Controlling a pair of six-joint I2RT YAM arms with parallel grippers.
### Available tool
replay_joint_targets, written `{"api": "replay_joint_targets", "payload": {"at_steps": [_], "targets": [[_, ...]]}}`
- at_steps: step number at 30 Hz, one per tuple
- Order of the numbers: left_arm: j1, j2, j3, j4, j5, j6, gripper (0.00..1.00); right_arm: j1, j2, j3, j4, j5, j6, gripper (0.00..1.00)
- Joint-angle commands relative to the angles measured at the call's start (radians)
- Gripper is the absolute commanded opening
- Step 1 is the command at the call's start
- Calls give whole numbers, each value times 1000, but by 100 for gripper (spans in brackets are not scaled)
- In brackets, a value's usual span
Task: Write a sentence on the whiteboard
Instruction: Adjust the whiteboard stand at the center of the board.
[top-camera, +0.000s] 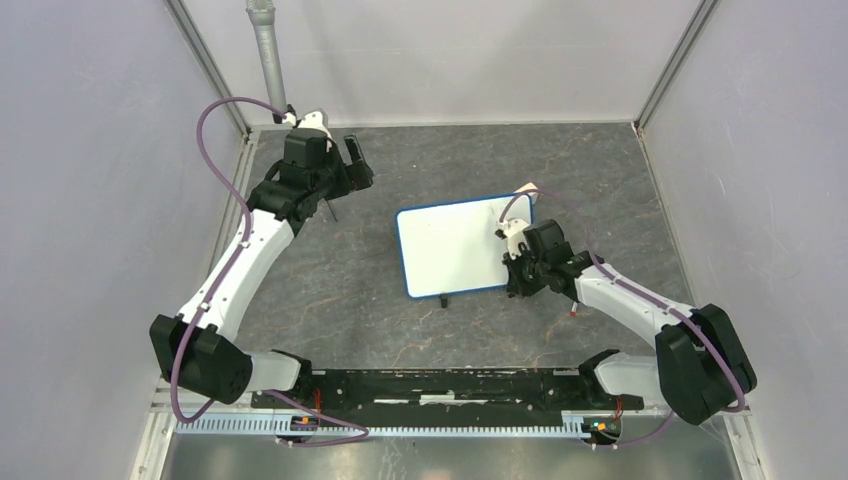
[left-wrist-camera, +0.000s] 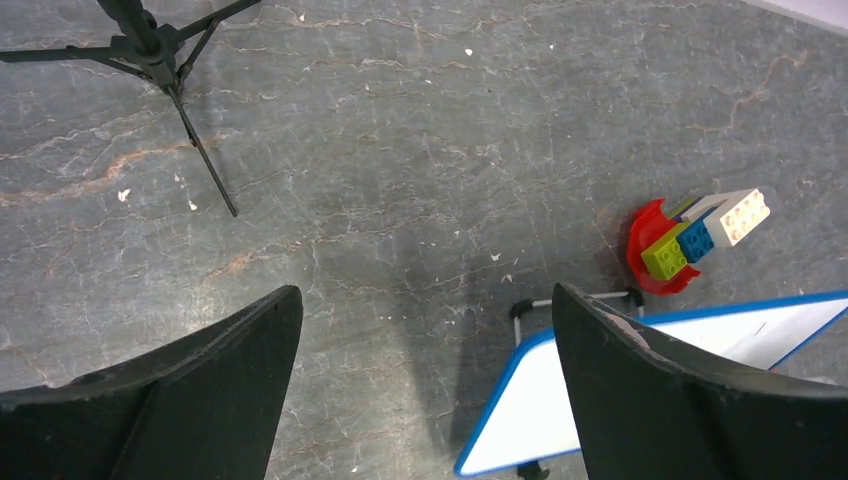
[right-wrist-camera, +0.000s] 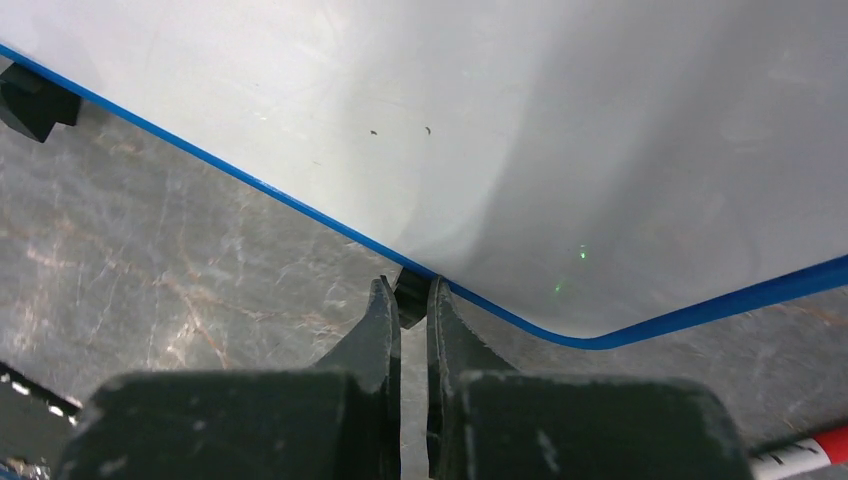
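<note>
I have the grey surface (top-camera: 340, 300) in view, with the whiteboard (top-camera: 455, 248) sitting near its middle, a little right and turned at a slant. My left jaws hang spread wide over the far left corner, well apart from the board. My right jaws are pressed together at the board's near right rim, tips either side of a small black foot (right-wrist-camera: 412, 300), and I cannot tell whether they grip it. A brick stack (left-wrist-camera: 700, 235) on a red plate (left-wrist-camera: 640, 245) sits just past the board's far right corner, and a marker (right-wrist-camera: 800, 455) lies on the surface beside the right jaws.
</note>
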Motion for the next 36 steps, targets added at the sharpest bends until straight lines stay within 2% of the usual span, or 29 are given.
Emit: {"api": "replay_joint_targets", "payload": {"at_steps": [1,6,13,20,29,32,33,35,36], "targets": [[10,-19,47,-3,28,49,100,48,0,-22,-61,-90,-146,0],[18,-8,53,-14,50,64,100,81,15,6,-105,-102,-225,0],[25,6,51,-10,71,73,100,102,28,53,-230,-32,-318,0],[27,22,48,-10,77,72,100,110,25,92,-302,-51,-412,0],[31,22,43,-5,89,76,100,109,51,77,-290,-73,-461,0],[32,23,43,-5,92,74,100,110,71,81,-266,-33,-439,0],[31,20,42,-4,94,73,100,110,71,82,-258,-12,-419,7],[31,19,40,1,96,70,100,110,50,75,-225,6,-377,32],[31,19,37,3,96,68,100,110,38,71,-210,0,-361,42]]}}
